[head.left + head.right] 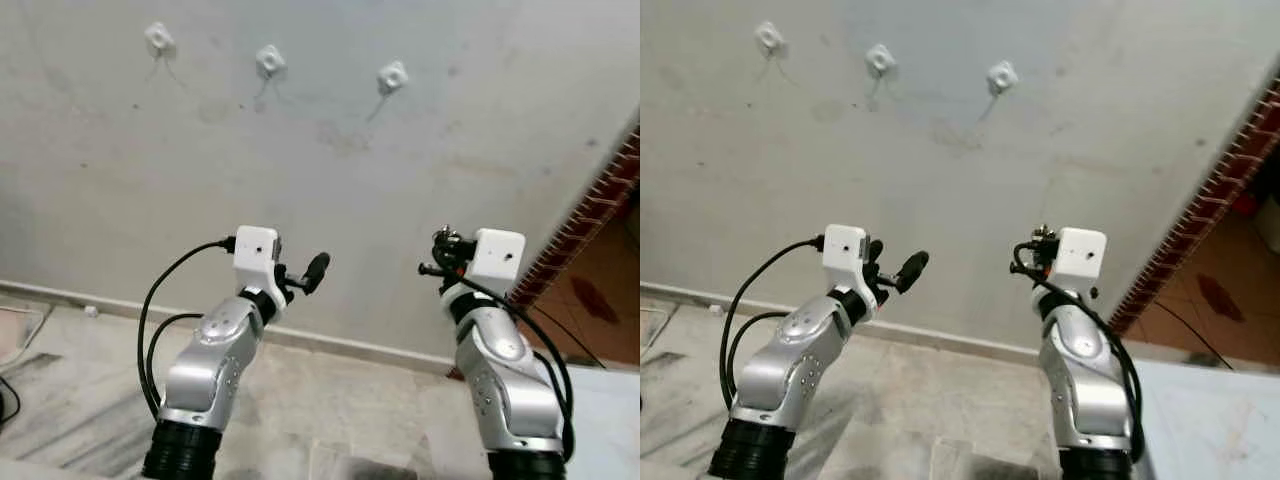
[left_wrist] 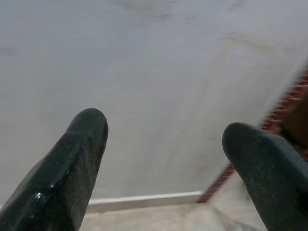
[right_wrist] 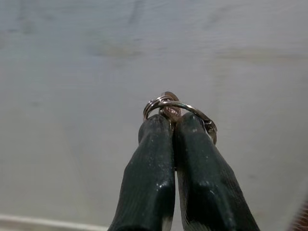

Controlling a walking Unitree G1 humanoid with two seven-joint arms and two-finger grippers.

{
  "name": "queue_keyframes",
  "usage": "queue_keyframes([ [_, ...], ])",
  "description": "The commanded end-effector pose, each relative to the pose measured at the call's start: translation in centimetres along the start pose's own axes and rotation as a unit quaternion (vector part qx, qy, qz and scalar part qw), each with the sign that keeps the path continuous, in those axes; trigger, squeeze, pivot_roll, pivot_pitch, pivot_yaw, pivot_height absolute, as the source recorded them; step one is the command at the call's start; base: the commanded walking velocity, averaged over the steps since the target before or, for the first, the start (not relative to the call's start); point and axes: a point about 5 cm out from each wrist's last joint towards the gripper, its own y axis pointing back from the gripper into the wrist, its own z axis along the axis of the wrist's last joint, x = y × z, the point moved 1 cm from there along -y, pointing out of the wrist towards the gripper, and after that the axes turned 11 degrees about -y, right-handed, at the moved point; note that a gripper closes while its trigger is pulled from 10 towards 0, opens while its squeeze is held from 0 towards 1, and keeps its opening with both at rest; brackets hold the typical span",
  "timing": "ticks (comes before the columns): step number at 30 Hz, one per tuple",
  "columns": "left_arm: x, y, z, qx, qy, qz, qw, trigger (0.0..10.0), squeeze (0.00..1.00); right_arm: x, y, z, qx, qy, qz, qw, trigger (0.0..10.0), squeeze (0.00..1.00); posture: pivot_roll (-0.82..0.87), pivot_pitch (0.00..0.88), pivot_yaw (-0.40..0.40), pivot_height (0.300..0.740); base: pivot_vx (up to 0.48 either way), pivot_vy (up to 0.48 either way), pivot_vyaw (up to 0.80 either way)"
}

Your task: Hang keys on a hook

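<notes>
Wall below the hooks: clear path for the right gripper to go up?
Bare wall spans between the three hooks and both grippers. Right gripper, shut on the keys, has open wall above it. Left gripper is open, off to the side.

Three hooks (image 1: 270,61) sit in a row high on the wall (image 1: 330,190), above the floor (image 1: 330,400), brick edge (image 1: 585,225) at right

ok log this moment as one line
right gripper: shut on keys, raised before wall | left gripper: open, idle | hooks: bare, above
</notes>
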Motion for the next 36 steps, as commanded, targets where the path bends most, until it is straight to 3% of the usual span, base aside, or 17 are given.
queue_keyframes([
  [1, -0.74, -0.29, 0.56, -0.007, -0.001, -0.011, 1.000, 10.0, 0.00, -0.70, -0.01, 0.65, -0.011, 0.007, -0.009, 1.000, 10.0, 0.00, 0.12, 0.000, -0.101, 0.740, 0.420, 0.000, 0.00],
  [24, -0.51, -0.05, 0.30, -0.004, -0.003, -0.005, 1.000, 10.0, 0.00, 0.01, -0.23, 0.15, -0.004, 0.012, 0.008, 1.000, 10.0, 0.00, 0.13, 0.000, -0.107, 0.740, 0.419, 0.000, 0.00],
  [36, -0.82, -0.10, 0.18, -0.001, -0.002, -0.009, 1.000, 10.0, 0.00, -0.40, 0.04, 0.07, -0.001, 0.013, 0.004, 1.000, 10.0, 0.00, 0.12, 0.000, -0.105, 0.740, 0.406, 0.000, 0.00],
])
